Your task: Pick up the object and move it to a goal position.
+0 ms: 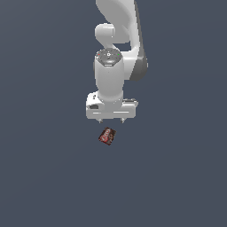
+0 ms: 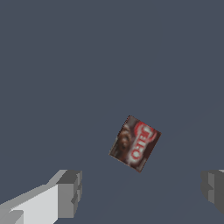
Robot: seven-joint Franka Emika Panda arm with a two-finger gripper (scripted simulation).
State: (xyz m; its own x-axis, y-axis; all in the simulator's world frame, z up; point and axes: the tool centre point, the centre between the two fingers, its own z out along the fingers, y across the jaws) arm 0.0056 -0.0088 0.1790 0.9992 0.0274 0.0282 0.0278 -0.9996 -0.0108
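Pincer [image 1: 111, 120] spread wide, empty, poised above the object [image 1: 107, 136], not yet touching.
Exterior view: box lies flat on the counter [image 1: 44, 177], just below frame centre, slightly left of the fingertip midpoint. Long axis skewed to the finger line; wrist view confirms the tilt. Arm hangs vertical from top of frame.

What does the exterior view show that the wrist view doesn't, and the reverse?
Only the exterior view shows the white arm and the whole gripper body, with the box lying just in front of the fingertips, not between them. Only the wrist view shows the box's top print clearly, pale letters on red beside a brown patch, and the grey inner faces of the fingers, set wide apart. Both show the open gripper, the tilted box untouched, and the plain dark floor.
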